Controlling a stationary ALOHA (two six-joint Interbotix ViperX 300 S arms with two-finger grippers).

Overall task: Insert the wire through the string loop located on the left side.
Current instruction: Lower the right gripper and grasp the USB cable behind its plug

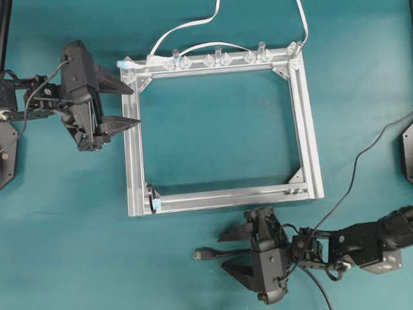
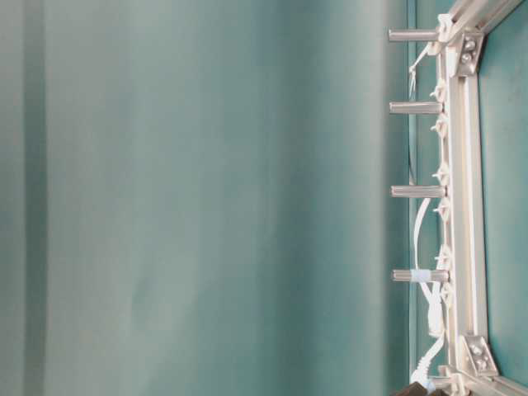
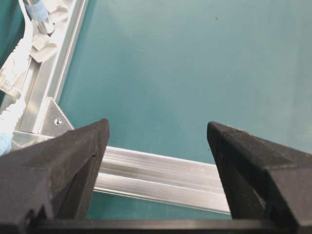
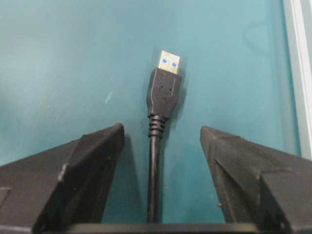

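My right hand [image 4: 161, 141] is straddling the wire [image 4: 163, 92] lying on the bench [image 4: 73, 63], fingers spread apart, not gripping.

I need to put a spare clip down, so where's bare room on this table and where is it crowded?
Free: the teal mat inside the aluminium frame, and the mat right of it. Crowded: the frame's far rail with the clear clips and white cable, and the near edge around the right gripper and the wire.

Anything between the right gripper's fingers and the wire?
Nothing visible. The wire runs up the open gap of the right gripper, its plug just past the fingertips, lying on bare table.
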